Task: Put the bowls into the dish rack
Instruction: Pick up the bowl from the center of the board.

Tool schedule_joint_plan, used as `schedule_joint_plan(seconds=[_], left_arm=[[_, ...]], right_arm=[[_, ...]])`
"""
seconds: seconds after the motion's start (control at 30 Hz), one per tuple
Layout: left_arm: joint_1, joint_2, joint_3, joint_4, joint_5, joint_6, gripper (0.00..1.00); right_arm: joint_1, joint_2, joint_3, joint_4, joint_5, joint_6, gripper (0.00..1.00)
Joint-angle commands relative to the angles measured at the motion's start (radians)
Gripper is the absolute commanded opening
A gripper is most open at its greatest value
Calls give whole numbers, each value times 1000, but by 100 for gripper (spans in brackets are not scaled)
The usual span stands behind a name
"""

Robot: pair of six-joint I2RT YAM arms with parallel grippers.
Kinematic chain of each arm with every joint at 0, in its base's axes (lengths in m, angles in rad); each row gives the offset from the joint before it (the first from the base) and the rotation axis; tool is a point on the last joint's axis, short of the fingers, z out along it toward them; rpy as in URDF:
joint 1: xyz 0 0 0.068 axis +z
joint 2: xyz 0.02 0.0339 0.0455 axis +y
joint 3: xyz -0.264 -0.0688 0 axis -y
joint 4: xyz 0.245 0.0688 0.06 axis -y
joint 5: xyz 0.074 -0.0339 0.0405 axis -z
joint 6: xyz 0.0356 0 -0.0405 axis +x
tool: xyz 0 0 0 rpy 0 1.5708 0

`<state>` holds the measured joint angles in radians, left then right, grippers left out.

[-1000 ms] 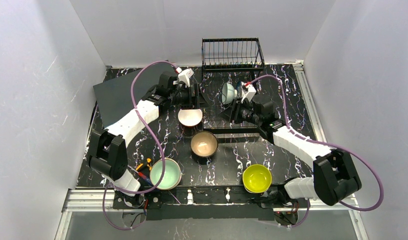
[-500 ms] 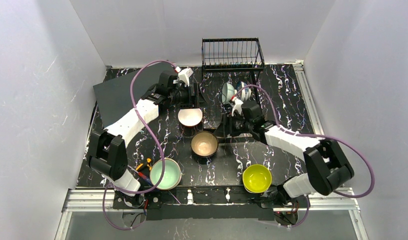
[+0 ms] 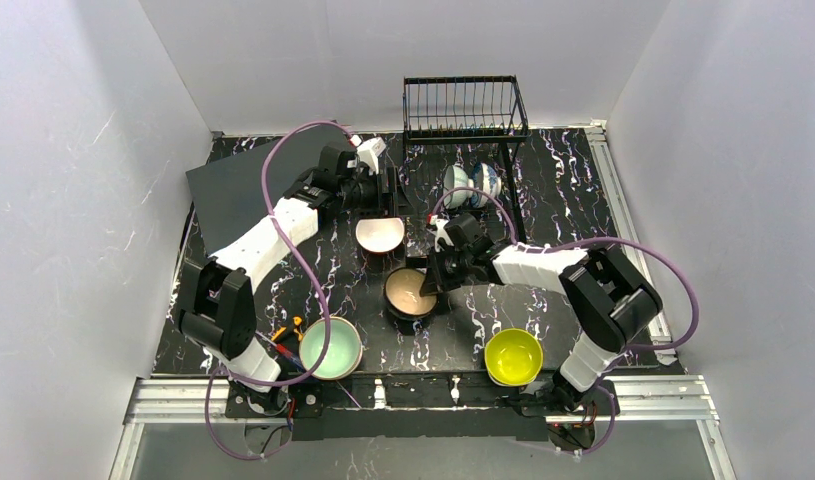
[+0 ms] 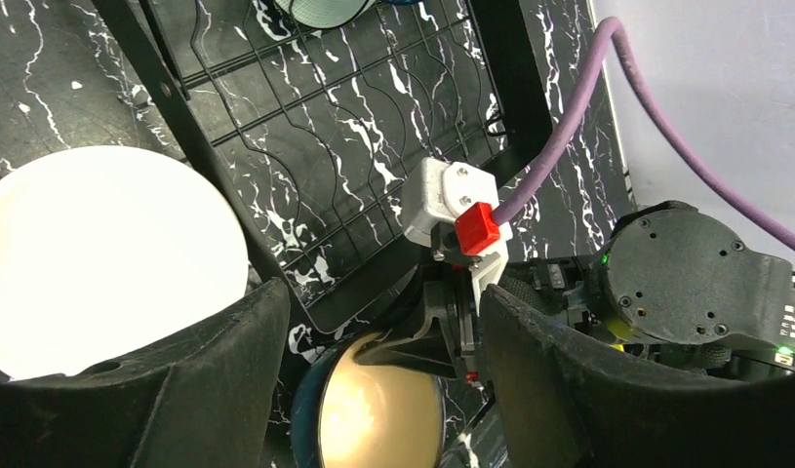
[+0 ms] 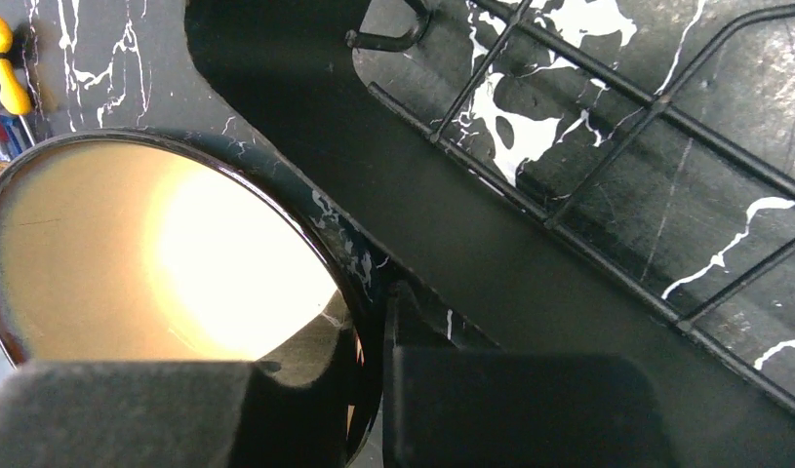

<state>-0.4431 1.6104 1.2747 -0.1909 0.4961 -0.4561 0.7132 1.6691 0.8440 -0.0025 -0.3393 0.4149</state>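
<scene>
**Top view.** My right pincer (image 3: 430, 283) grips the right rim of the tan bowl (image 3: 406, 292). The bowl sits just in front of the near bar of the dish rack (image 3: 465, 108). My left pincer (image 3: 387, 200) hangs spread above the white bowl (image 3: 380, 235). A pale green bowl (image 3: 455, 185) and a patterned bowl (image 3: 486, 183) stand on edge in the rack. A mint bowl (image 3: 331, 347) and a yellow bowl (image 3: 513, 356) sit near my bases.

Half a second ago my right pincer was farther back at the rack frame, clear of the tan bowl. My left arm has not moved.

**Left wrist view.** My jaws are wide apart. The white bowl (image 4: 100, 258) lies under my left finger (image 4: 178, 390).

**Right wrist view.** One finger (image 5: 130, 414) is inside the tan bowl (image 5: 149, 263) and the other is outside, with the rim pinched between them. The rack's bar (image 5: 530, 224) runs just beside.
</scene>
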Motion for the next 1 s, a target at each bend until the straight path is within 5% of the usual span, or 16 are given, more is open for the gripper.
schedule_joint_plan(seconds=[0.0, 0.47, 0.97], left_arm=[[-8, -50, 21, -13, -34, 23, 69], [-56, -95, 29, -50, -135, 99, 68], [-168, -1, 140, -224, -261, 212, 59]], right_arm=[[-4, -51, 89, 6, -24, 5, 1], [-91, -197, 243, -272, 259, -128, 1], [-91, -321, 265, -266, 336, -132, 1]])
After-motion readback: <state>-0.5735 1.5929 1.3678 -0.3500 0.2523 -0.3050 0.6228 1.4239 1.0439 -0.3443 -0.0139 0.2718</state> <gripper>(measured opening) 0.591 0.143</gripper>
